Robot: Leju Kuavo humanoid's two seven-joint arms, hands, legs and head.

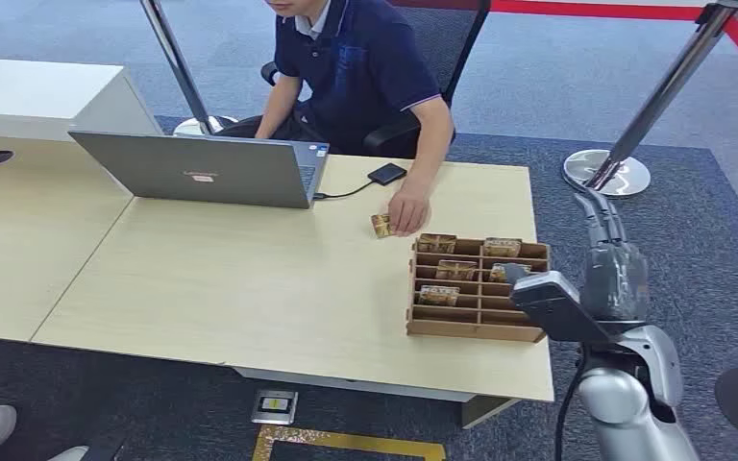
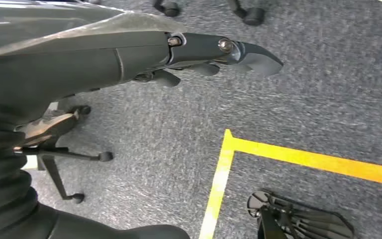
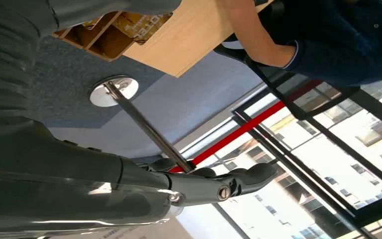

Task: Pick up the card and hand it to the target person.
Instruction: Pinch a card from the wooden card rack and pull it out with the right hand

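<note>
Handover looks complete to me: card lies on the table under the person's hand, at 10 o'clock from the tray. My right hand is raised beside the table, holding nothing, fingers loosely apart. My left hand hangs empty.

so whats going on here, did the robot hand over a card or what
A seated person's hand rests on a card lying on the table, beside the wooden organizer that holds more cards. The robot's right hand hangs empty off the table's right edge, past the organizer. Its left hand hangs over the carpet, holding nothing.
</note>
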